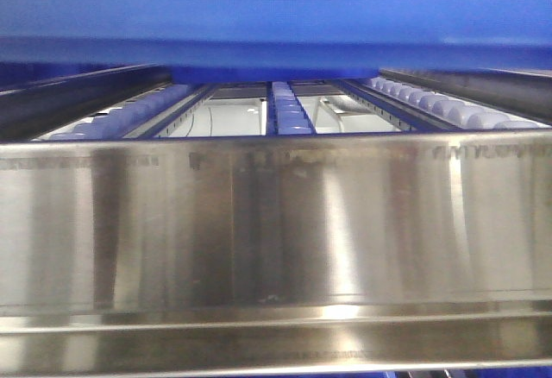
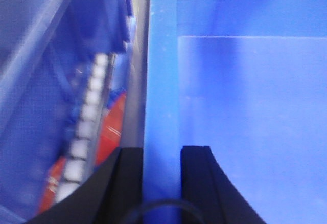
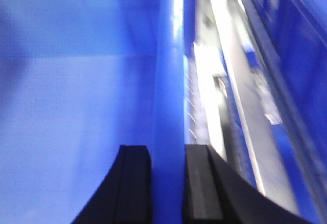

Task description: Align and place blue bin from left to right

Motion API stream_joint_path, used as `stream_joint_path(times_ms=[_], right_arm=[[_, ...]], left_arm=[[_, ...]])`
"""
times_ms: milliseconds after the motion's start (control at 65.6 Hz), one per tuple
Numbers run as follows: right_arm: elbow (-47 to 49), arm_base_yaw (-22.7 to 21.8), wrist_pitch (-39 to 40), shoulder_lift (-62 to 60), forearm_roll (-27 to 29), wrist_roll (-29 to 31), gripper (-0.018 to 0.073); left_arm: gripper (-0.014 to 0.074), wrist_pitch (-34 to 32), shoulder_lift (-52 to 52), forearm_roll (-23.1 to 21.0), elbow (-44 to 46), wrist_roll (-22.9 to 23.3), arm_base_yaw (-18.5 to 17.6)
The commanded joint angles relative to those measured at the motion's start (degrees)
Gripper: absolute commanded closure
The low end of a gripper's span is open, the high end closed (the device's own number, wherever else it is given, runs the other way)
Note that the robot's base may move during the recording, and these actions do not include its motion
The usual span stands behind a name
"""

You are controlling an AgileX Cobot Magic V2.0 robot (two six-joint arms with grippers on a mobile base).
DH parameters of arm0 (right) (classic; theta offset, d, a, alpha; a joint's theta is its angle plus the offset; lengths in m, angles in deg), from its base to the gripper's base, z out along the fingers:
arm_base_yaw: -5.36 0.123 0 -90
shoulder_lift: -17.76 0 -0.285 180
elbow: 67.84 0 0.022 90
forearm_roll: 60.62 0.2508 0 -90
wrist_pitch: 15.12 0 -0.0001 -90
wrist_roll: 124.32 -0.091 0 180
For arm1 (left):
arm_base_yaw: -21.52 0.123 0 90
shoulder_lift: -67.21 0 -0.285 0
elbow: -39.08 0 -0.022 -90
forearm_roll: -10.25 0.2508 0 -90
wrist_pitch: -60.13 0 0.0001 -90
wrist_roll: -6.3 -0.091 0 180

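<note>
While the blue bin point(image 1: 276, 15) hangs over the roller rack point(image 1: 293, 115) and steel rail point(image 1: 276, 223), the left gripper point(image 2: 162, 152) and right gripper point(image 3: 167, 150) have jaws clenched on its walls.

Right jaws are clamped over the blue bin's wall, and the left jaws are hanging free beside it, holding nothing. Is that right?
Not quite. The left gripper is not free: the left wrist view shows its jaws closed on the wall of the blue bin, one on each side. The right gripper is clamped over the wall, as you said.
</note>
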Motion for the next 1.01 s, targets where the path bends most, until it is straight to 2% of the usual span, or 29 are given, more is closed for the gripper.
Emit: stream_joint_path(times_ms=[0, 61, 213, 320, 503, 579, 655, 991], right_arm=[[1.76, -0.4, 5.79, 1.15, -0.59, 1.1, 0.0636], [3.19, -2.0, 5.68, 2.41, 0.89, 2.61, 0.0636], [6.83, -6.31, 6.24, 4.88, 6.95, 8.78, 0.0636], [7.22, -9.2, 6.4, 5.8, 7.49, 9.05, 0.0637], [7.22, -15.46, 10.25, 7.6, 14.46, 15.9, 0.0637], [7.22, -18.23, 12.22, 8.88, 17.42, 17.26, 0.0637], [7.22, -20.22, 12.73, 10.4, 19.86, 18.17, 0.0637], [7.22, -21.23, 15.04, 15.64, 20.03, 18.17, 0.0637]], left_arm=[[0.0707, -10.51, 0.12, -3.05, 1.15, -1.29, 0.95], [0.0707, -11.69, -0.81, -6.82, 2.36, -2.37, 3.4], [0.0707, -11.94, -4.31, -15.0, 4.89, -8.4, 8.99], [0.0707, -13.46, -6.4, -17.68, 5.54, -8.97, 11.14], [0.0707, -15.75, -9.59, -20.79, 5.54, -8.97, 14.28], [0.0707, -16.46, -10.53, -22.64, 5.54, -9.94, 15.01], [0.0707, -17.64, -11.41, -22.5, 5.54, -9.94, 15.13], [0.0707, -20.22, -15.81, -22.29, 5.54, -9.94, 15.84]])
